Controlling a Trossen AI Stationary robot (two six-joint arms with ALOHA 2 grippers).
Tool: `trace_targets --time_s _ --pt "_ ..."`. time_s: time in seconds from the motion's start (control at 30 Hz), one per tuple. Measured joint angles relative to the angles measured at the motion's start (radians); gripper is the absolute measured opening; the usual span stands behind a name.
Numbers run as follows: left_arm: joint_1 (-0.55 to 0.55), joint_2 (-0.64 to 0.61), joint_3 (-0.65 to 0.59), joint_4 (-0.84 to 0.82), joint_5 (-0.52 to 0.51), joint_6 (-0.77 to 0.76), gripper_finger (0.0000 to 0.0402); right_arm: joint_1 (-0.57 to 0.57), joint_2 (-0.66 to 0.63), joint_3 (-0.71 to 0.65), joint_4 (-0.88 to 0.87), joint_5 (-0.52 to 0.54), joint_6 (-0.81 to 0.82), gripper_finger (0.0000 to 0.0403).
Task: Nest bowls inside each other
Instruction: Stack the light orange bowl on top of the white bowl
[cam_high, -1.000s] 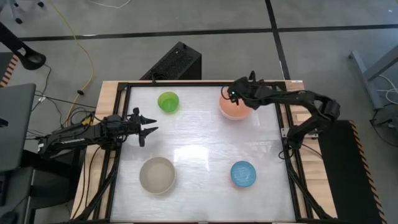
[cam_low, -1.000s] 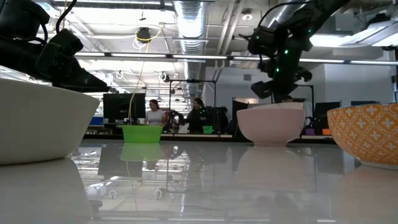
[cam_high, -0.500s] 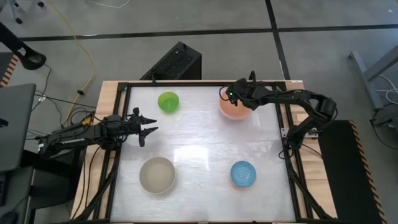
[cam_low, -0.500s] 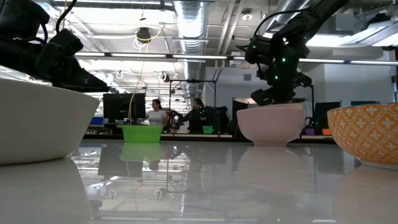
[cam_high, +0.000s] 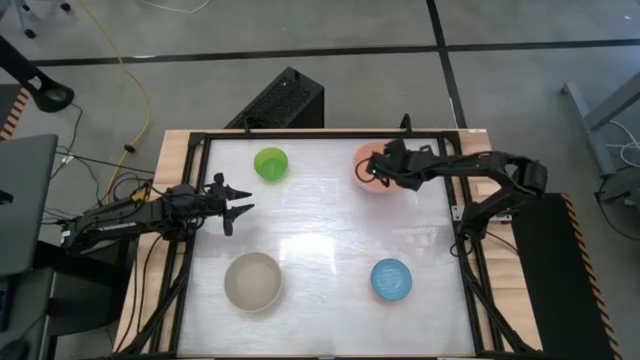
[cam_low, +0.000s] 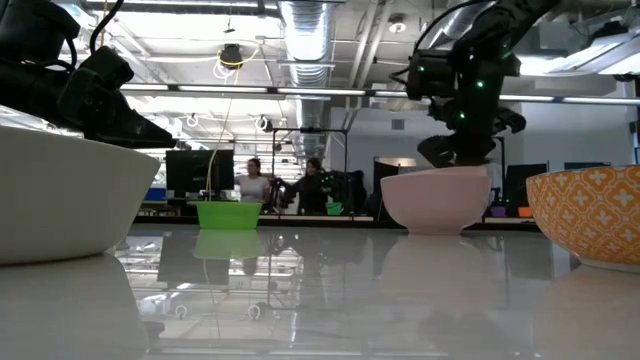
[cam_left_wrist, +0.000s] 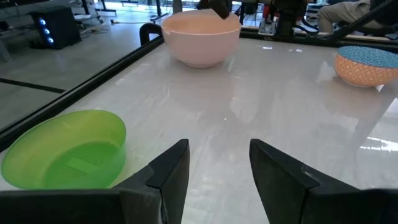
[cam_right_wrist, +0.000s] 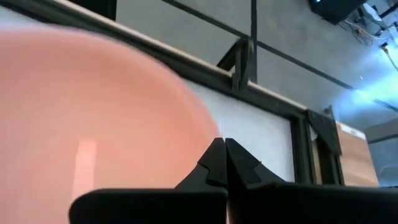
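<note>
From above, the left gripper (cam_high: 240, 207) waits at the bench's (cam_high: 320, 215) left edge, jaws apart, with the green bowl (cam_high: 270, 163) beyond it, the grey bowl (cam_high: 252, 281) nearer and the blue bowl (cam_high: 391, 279) to the right. The right gripper (cam_high: 371, 172), jaws together, is over the salmon bowl (cam_high: 372, 181). Only the low view shows a pale pink bowl (cam_low: 436, 199) under it.

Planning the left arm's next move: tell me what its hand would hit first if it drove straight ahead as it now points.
Probably nothing nearby: the left hand, fingers open, points across bare table. The green bowl sits off to one side, and the pink bowl lies far ahead, slightly off-line. Depth is uncertain.
</note>
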Motion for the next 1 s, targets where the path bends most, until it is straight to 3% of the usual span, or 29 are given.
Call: trace_targets --time_s 0.27,0.57,0.7,0.87,1.0 --pt "0.000 0.000 0.000 0.000 0.000 0.000 0.0158 0.030 0.000 -0.057 0.001 0.034 0.093 0.0005" --pt "0.000 0.000 0.000 0.000 0.000 0.000 0.0158 0.033 -0.003 0.017 0.012 0.053 0.008 0.0005" --pt "0.000 0.000 0.000 0.000 0.000 0.000 0.0158 0.034 -0.005 0.041 0.198 0.045 -0.145 0.0005" --pt "0.000 0.000 0.000 0.000 0.000 0.000 0.0158 0.025 0.019 0.041 0.501 -0.123 -0.337 0.0005" --pt "0.000 0.000 0.000 0.000 0.000 0.000 0.0158 0.026 0.055 0.041 0.570 -0.135 -0.369 0.0005"
